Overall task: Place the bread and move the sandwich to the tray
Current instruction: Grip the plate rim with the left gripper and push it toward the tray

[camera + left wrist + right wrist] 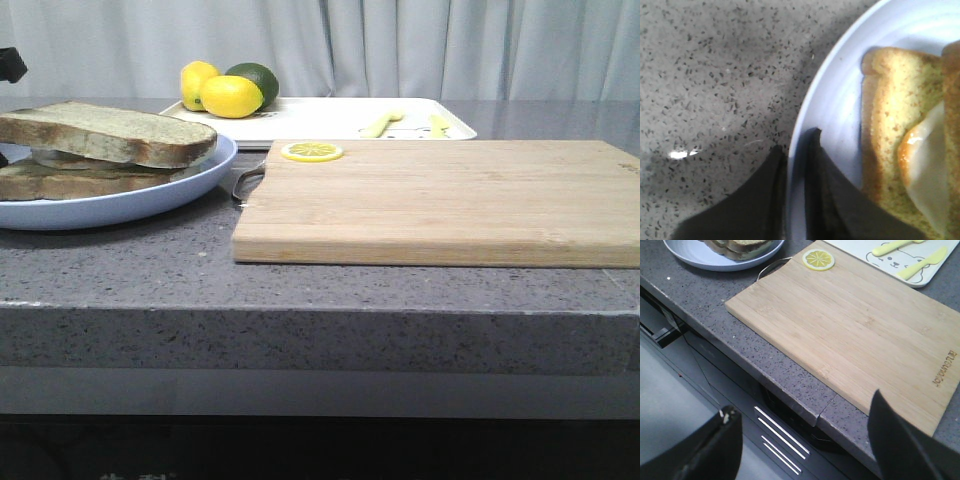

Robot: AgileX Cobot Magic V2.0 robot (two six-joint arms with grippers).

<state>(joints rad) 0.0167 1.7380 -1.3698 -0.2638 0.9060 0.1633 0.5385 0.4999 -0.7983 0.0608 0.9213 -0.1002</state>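
The first part of the task looks done: the bread [105, 133] is seen lying as the top slice of the sandwich [80, 165] on the pale-blue plate [190, 185], with the white of the egg [927, 175] showing between the slices in the left wrist view. The move is judged to be still ahead, since the sandwich remains on the plate at the left of the surface [130, 270], well apart from the tray [330, 115], which lies at the back beyond the cutting board [440, 200]. On the tray only pale yellow utensils [910, 257] are seen, and lemons and a lime [230, 88] are piled at its far left corner. The left end effector [795, 145] is shown with its fingers nearly closed, a narrow gap straddling the plate's rim; whether the rim is actually gripped cannot be told. The right end effector [805, 440] is spread wide and holds nothing, out past the front edge of the surface, near the board's corner. A lemon slice [311, 151] rests on the board.
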